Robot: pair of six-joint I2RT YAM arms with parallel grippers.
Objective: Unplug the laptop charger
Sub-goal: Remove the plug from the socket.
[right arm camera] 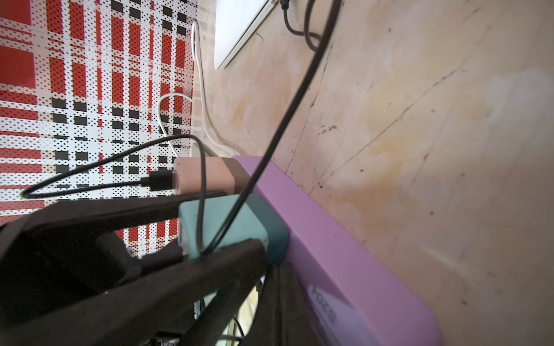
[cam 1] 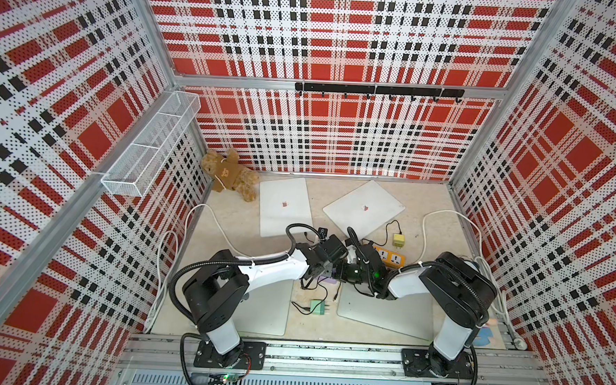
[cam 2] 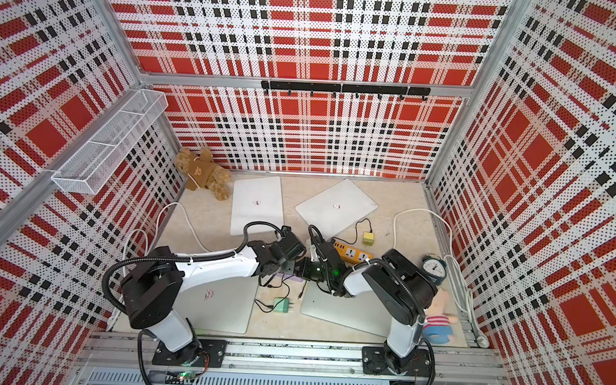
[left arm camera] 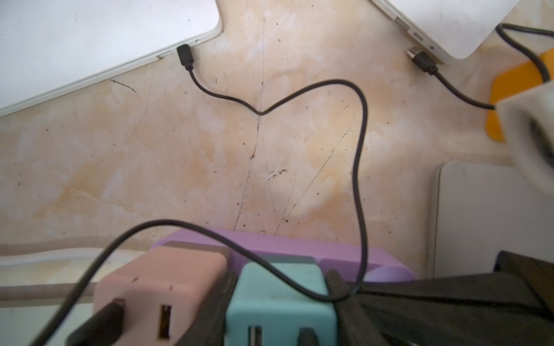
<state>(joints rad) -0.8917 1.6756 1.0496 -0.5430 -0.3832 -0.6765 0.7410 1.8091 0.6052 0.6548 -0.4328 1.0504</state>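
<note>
Pink charger [left arm camera: 159, 278] jammed right beside teal charger [left arm camera: 269, 308], black cable [left arm camera: 354, 179] looped over both; I only see free passage over bare bench [left arm camera: 180, 164] ahead.

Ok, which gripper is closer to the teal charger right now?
Left. The left gripper straddles the teal charger, with a finger against each side. The right gripper, shut, sits just beside it, with its tip on the purple power strip.

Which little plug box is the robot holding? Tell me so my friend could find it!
Look near the middle of the table for the purple power strip. Two small cubes are plugged into it side by side: a pink charger and a teal charger. It's the teal one, held by the left end effector; the green charger lies loose.
</note>
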